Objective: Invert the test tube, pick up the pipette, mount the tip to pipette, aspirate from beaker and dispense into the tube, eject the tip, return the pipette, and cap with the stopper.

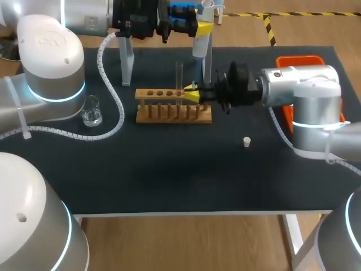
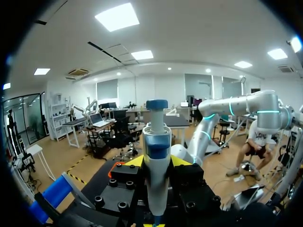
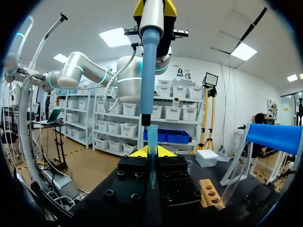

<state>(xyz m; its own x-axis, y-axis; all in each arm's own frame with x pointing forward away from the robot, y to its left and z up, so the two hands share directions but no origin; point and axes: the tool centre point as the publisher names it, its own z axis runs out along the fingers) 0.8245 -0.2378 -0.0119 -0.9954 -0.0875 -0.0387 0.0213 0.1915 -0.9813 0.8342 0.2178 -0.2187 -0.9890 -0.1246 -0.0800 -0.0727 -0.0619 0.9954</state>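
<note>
The right fingers [image 3: 141, 152] are closed on the pipette tip [image 3: 152, 137], holding it upright just beside one end of the wooden rack [image 1: 174, 113]. The left fingers [image 2: 135, 161] clamp the pipette [image 2: 156, 142] directly above the tip, its shaft meeting the tip's collar. Mounting looks to be the step in hand. Press straight down along the tip's axis, without leaning, and let go of the tip only once it seats. The test tube [image 1: 179, 73] stands upright in a hole near the rack's middle, apparently empty. The beaker [image 1: 91, 110] sits on the tabletop [image 1: 169, 175] well beyond the rack's other end; its fill I cannot tell. The stopper [image 1: 246, 141] lies apart from the rack, toward the front edge.
</note>
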